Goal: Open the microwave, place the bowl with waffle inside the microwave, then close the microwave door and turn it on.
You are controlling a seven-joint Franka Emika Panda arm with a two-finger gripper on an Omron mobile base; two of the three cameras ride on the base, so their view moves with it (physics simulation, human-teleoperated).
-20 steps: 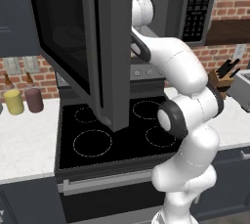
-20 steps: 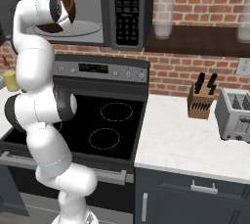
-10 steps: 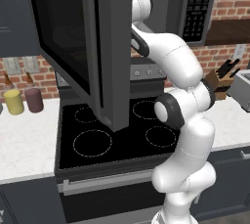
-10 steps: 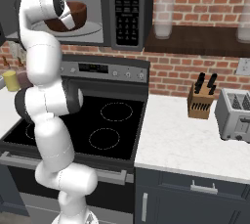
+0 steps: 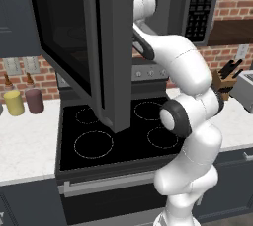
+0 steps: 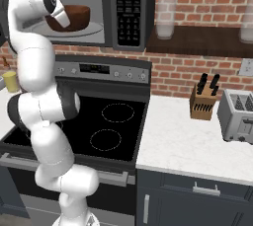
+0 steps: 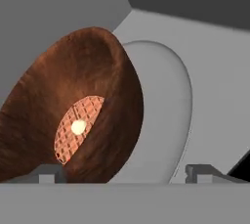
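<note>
Light grey two-finger gripper [image 7: 126, 173]: fingertips [image 7: 46, 173] set wide apart at the foot of the hand view, jaws spread. Left tip low at the inner wall of the bowl, right tip well clear over the pale plate; contact at the left tip not certain; nothing clamped between them, by judgement.

Reddish-brown round bowl [image 7: 73, 115], speckled inner wall, tan lattice waffle [image 7: 75, 130] with a pale round dab at its middle. Seated on the pale round glass turntable [image 7: 166, 120] inside the light grey cavity. From the right base view, same bowl [image 6: 69, 18] on the turntable [image 6: 89, 31], within the microwave, partly behind the white wrist of the arm.

Large dark grey boxy microwave [image 6: 111, 10], narrow black keypad strip [image 6: 127, 4] of small pale buttons at its right. Mounted above the black four-ring stove [image 6: 108, 121].

Wide dark grey framed microwave door [image 5: 79, 47] with black glass window: swung fully out to the left, over the stove top.

Progress, by judgement:
- Opening: done.
- Bowl inside: done, or at the point of release.
- Left: hand out of the cavity, door swung shut, keypad pressed to start.

Surroundings: yellow canister [image 5: 14, 102] and maroon canister [image 5: 34, 100] on the left counter; wooden knife block [image 6: 202, 102] and silver toaster [image 6: 239, 115] on the right counter; red brick wall behind.
</note>
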